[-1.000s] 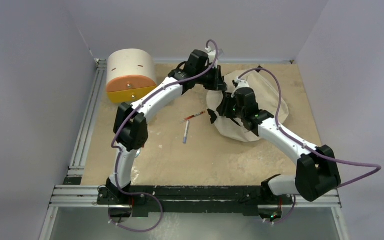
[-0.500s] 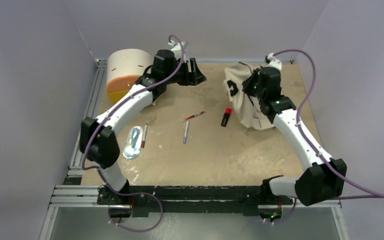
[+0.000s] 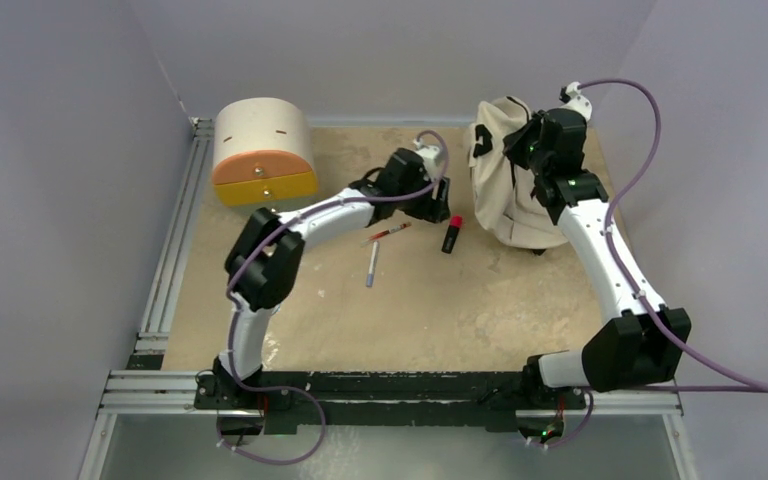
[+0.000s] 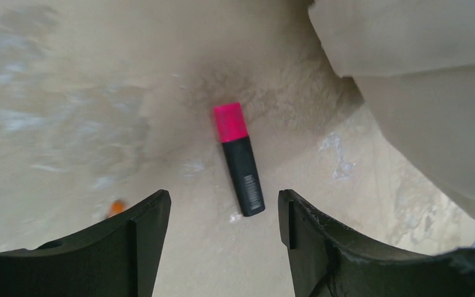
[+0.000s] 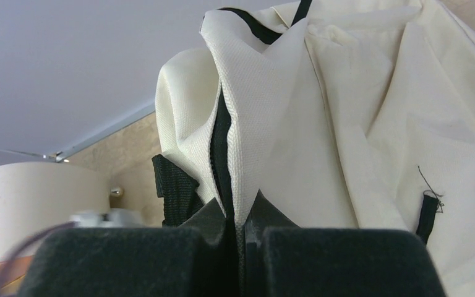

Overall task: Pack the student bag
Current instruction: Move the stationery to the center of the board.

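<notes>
Over mid-surface, left end effector (image 4: 222, 204): fingers apart, nothing between them. It hangs above the marker (image 4: 240, 162) without touching it.
marker: black body, pink cap. It lies flat on the surface (image 3: 440, 310), just beside the foot of the student bag (image 3: 505, 195).
right end effector (image 5: 238, 218): fingers together, clamped on a fold of cream fabric beside a black zipper line, at the top of the student bag.
student bag: far right of the surface, near the back wall. It stands bunched and upright under the right end effector, with its base on the surface. Black strap pieces show on its left side.
pens: red pen (image 3: 388, 233) and pale pen (image 3: 372, 264) with a bluish end lie loose to the left of the marker. They are near each other and apart from the student bag.
drawer box (image 3: 260, 150): cream and rounded, with orange and yellow fronts. It sits in the far left corner, well apart from the student bag.
</notes>
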Available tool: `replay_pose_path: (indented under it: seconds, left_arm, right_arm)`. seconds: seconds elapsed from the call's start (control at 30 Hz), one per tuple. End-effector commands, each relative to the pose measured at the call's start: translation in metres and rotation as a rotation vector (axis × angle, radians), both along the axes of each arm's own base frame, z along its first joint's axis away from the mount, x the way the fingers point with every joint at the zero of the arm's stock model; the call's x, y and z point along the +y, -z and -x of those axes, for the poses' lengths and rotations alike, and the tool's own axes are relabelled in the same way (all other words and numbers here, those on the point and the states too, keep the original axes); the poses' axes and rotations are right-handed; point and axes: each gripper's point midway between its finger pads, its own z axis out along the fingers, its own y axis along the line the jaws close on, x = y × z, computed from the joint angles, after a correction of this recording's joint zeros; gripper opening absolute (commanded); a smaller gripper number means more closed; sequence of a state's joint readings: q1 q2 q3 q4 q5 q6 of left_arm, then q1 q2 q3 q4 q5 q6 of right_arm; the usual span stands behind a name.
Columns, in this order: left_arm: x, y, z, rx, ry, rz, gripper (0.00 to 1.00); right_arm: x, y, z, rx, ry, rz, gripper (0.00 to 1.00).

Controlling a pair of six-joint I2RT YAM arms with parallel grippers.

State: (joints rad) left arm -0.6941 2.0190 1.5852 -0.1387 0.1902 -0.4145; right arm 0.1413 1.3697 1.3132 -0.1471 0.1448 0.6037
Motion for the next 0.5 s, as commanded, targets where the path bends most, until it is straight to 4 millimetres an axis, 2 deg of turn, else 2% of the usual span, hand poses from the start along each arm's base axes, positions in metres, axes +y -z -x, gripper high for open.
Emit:
replay_pose_path:
  seconds: [0.0,0.23,0.33,0.47]
  left_arm:
    - [-0.033,-0.011,-0.005,-0.095,0.041,-0.033,0.64]
    - [-0.061,0.029,0.003,-0.096,0.054,-0.115,0.64]
    - [-0.071,0.051,0.005,-0.094,0.057,-0.172,0.64]
    - [-0.074,0.07,-0.002,-0.093,0.04,-0.233,0.64]
  right_arm:
    - [-0.008,-0.089,0.001,-0.259,0.013,-0.079,0.0]
    - [-0.029,-0.097,0.015,-0.287,0.052,-0.08,0.0]
    - [-0.031,-0.1,0.018,-0.294,0.048,-0.079,0.0]
    - [-0.033,-0.097,0.019,-0.291,0.045,-0.076,0.0]
